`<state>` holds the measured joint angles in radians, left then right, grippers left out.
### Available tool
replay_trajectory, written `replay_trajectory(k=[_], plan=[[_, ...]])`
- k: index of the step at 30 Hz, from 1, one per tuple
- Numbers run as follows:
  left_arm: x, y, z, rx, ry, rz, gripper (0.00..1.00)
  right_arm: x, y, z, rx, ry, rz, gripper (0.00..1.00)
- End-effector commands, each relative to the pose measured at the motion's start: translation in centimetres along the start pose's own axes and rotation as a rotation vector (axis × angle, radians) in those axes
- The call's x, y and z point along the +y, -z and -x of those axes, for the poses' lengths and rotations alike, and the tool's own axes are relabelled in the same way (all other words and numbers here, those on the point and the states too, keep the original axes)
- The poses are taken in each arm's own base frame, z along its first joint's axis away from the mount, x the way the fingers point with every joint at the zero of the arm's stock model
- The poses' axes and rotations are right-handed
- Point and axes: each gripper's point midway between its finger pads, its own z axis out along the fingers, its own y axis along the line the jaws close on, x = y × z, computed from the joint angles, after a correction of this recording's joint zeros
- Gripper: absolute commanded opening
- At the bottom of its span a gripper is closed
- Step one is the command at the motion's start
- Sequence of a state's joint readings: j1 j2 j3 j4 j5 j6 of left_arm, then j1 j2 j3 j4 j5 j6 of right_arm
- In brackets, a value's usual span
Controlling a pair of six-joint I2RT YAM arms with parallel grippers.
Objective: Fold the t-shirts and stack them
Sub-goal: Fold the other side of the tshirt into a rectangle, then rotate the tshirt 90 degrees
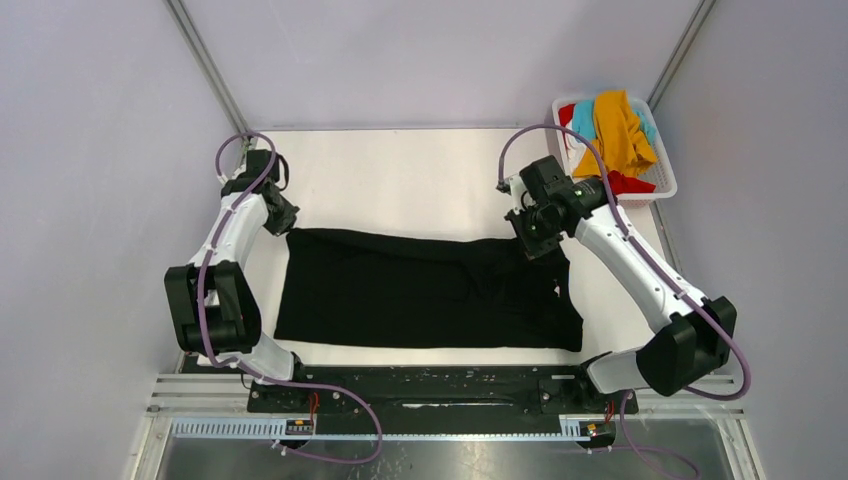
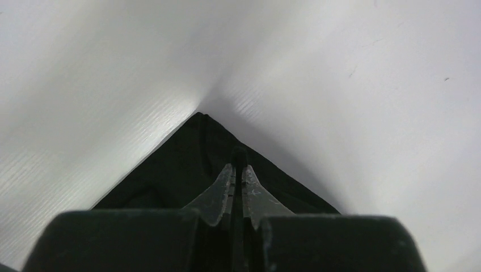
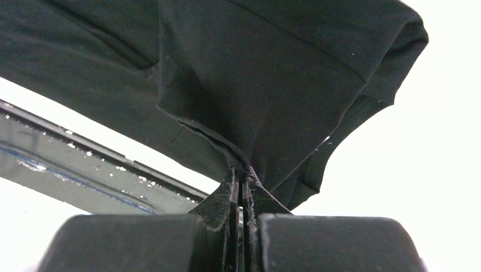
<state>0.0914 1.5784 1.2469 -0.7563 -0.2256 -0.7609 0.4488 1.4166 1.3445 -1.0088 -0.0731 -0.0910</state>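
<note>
The large black fabric t-shirt (image 1: 420,295) lies spread across the counter (image 1: 400,170) as a wide, lightly creased rectangle. My left hand (image 1: 283,222) pinches its far-left corner, and my right hand (image 1: 530,245) pinches its bunched far-right edge. The mustard-orange t-shirt (image 1: 622,130), teal-blue t-shirt (image 1: 583,118) and red t-shirt (image 1: 625,183) lie crumpled in the white slotted basket (image 1: 665,185).

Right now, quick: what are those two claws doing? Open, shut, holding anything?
Left gripper: closed, pinching a corner of the black t-shirt.
Right gripper: closed, pinching a bunched edge of the same black t-shirt.
</note>
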Motion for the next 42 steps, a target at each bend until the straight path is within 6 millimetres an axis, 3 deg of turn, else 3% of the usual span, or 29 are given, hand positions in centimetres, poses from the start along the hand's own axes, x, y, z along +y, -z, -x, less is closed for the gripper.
replay_trajectory(k=[1,5,10,12,13,14,17,18,20,21,22,25,29,32,37,42], plan=[[1.5,0.7,0.2,-0.039,0.026,0.039,0.00,1.6,1.8,-2.5,0.041,-0.045,0.068,0.00],[2.6,0.3,-0.6,-0.033,0.034,0.071,0.00,2.6,0.8,-5.2,0.099,-0.088,0.119,0.00],[5.1,-0.9,-3.0,0.014,0.030,0.159,0.00,1.7,-2.2,-9.4,0.195,-0.219,0.022,0.00],[6.1,-1.4,-4.0,0.035,0.023,0.192,0.00,1.2,-2.3,-9.5,0.214,-0.220,-0.032,0.02],[6.6,-1.6,-4.6,0.050,0.019,0.207,0.01,1.1,-2.5,-9.7,0.233,-0.229,-0.041,0.08],[7.0,-1.9,-5.0,0.061,0.015,0.224,0.06,1.1,-2.5,-9.9,0.255,-0.245,-0.049,0.20],[7.9,-1.8,-5.3,0.070,0.026,0.277,0.40,2.4,-2.6,-10.8,0.337,-0.273,0.010,0.50],[7.8,-1.6,-5.1,0.065,0.032,0.276,0.45,2.8,-2.6,-11.0,0.354,-0.273,0.031,0.61],[6.7,-1.0,-4.0,0.041,0.047,0.237,0.57,3.1,-2.1,-11.6,0.376,-0.268,0.047,0.70],[6.2,-0.4,-3.4,0.023,0.055,0.216,0.64,3.3,-1.8,-11.8,0.376,-0.265,0.058,0.91],[5.7,0.1,-2.7,0.007,0.061,0.193,0.72,3.5,-1.6,-11.6,0.355,-0.263,0.077,0.98],[3.7,1.6,-1.0,-0.028,0.069,0.105,0.96,4.1,-0.6,-9.1,0.219,-0.227,0.131,0.99],[0.1,2.1,-0.9,0.007,0.035,-0.052,0.99,4.4,-0.9,-4.1,0.002,-0.254,0.162,0.99],[-2.3,1.4,-2.4,0.069,-0.007,-0.128,0.99,5.1,-3.5,-2.4,-0.036,-0.291,0.212,0.99],[-4.7,-0.5,-6.8,0.212,-0.070,-0.217,0.99,2.5,-8.4,-3.1,0.068,-0.486,0.106,0.99],[-2.7,-2.7,-10.0,0.310,-0.079,-0.148,0.99,0.5,-12.1,-3.8,0.110,-0.703,0.130,0.99]])
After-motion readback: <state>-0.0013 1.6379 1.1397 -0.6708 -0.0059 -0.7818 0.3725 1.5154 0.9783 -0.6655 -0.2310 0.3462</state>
